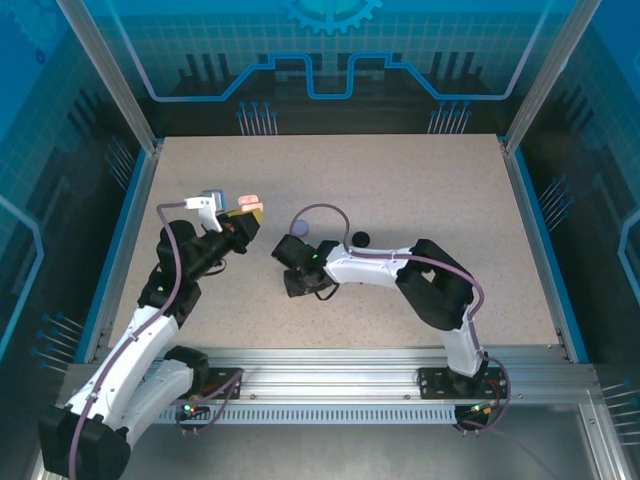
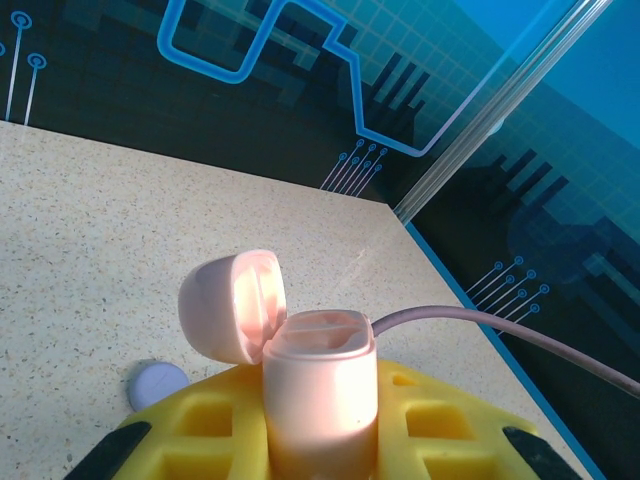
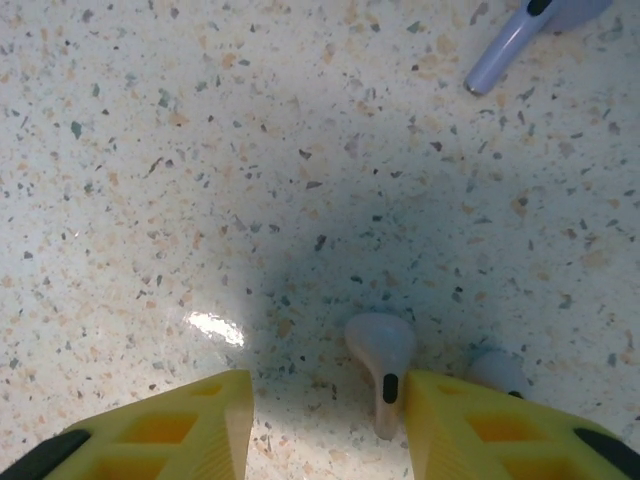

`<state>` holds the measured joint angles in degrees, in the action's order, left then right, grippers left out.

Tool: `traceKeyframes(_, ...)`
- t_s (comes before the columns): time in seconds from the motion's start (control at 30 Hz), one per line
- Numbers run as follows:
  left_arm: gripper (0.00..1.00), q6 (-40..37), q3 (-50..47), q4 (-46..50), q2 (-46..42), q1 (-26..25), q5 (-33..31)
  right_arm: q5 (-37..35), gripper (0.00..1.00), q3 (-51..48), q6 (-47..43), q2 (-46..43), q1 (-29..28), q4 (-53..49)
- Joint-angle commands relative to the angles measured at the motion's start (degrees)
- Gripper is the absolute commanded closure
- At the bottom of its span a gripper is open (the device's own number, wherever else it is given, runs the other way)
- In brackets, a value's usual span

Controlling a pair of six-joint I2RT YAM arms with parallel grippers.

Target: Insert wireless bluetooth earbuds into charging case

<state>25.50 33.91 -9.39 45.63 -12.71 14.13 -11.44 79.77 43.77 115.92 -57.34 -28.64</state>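
My left gripper is shut on a pale pink charging case, held upright with its lid swung open to the left and its two sockets empty. In the top view that case sits at the left gripper, left of centre. My right gripper is open, low over the table. A pale pink earbud lies between its fingers, against the right finger. A second pale bud peeks out beyond that finger. A lavender earbud lies further off.
A lavender round case lies between the two grippers, also seen as a pale disc beside the left finger. A small black object sits near the right arm. Blue rails edge the speckled table.
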Motion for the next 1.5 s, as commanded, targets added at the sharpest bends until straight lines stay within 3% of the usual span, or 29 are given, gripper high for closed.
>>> traceKeyframes(0.0,1.0,0.43,-0.45,-2.74,-1.24,-0.39,-0.4,-2.09,0.58,2.2,2.8,2.08,-0.14,-4.5)
traceKeyframes(1.47,1.0,0.96,-0.78,-4.48,-0.89,-0.8,0.96,-5.39,0.7,11.41,1.41,10.16,-0.31,-9.69)
